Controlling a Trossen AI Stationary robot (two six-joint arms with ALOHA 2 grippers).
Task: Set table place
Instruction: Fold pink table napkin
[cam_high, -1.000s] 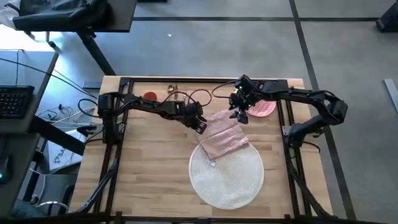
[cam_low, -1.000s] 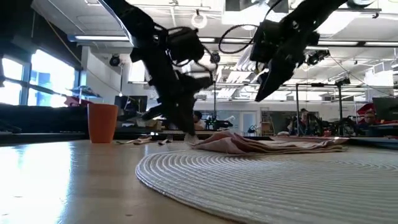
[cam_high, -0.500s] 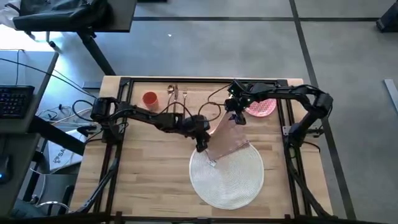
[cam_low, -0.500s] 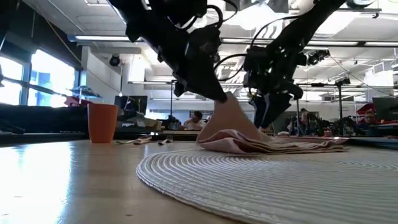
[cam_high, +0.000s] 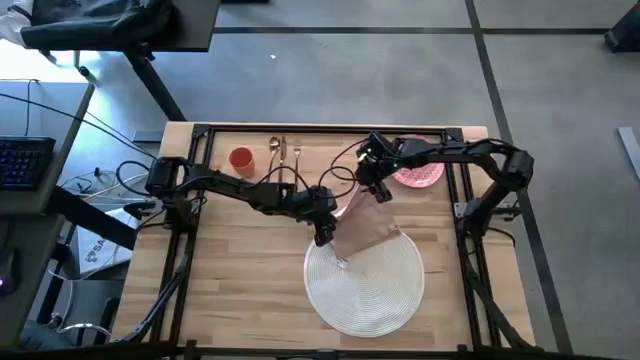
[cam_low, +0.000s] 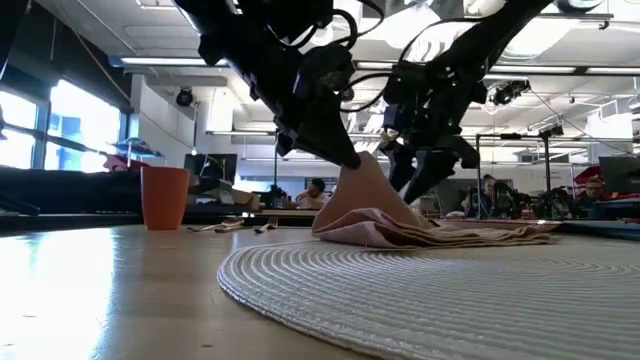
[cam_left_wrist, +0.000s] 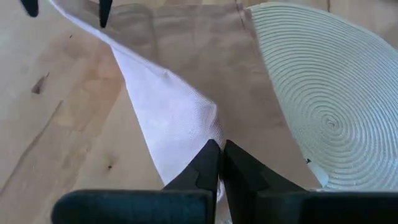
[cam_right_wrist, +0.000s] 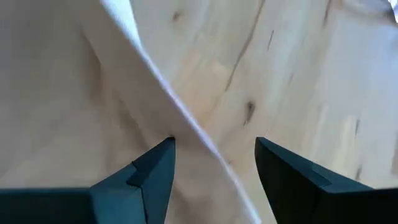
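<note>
napkin step: left gripper (cam_high: 322, 232), mid-frame, pinches the napkin (cam_high: 362, 228) edge; right gripper (cam_high: 377, 190) hovers open astride it and must close before spreading beside the placemat (cam_high: 365, 285).

On the light-wood counter (cam_high: 230, 280) a round white woven placemat (cam_high: 364, 282) lies near the middle, with the beige-pink napkin (cam_high: 362, 230) overlapping its far edge. The left gripper (cam_high: 322, 234) sits at the napkin's left edge and the right gripper (cam_high: 380, 191) at its far corner. Along the far side stand an orange-red cup (cam_high: 241, 159), gold cutlery (cam_high: 284, 151) and a pink plate (cam_high: 420, 172).
</note>
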